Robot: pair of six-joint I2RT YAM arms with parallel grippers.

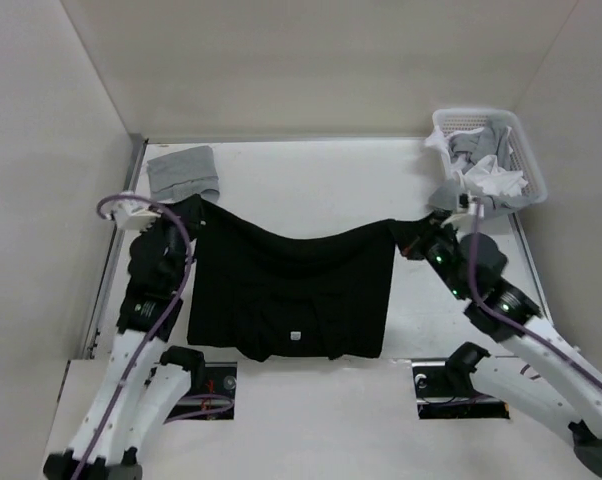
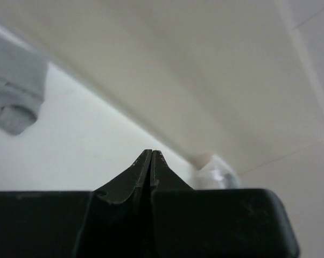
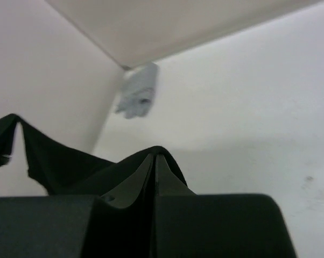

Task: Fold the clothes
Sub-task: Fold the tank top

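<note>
White table (image 1: 311, 180) in view; the black T-shirt (image 1: 291, 290) fills its middle, plain and soft, near edge flat toward 6 o'clock, far edge lifted and sagging between two corners; mesh basket (image 1: 529, 165) at 1 o'clock; grey garment (image 1: 183, 172) at 11; left gripper (image 1: 196, 212) pinches the shirt's 10 o'clock corner, right gripper (image 1: 406, 238) clamps the 2 o'clock corner; white label (image 1: 295, 335) near 6
</note>
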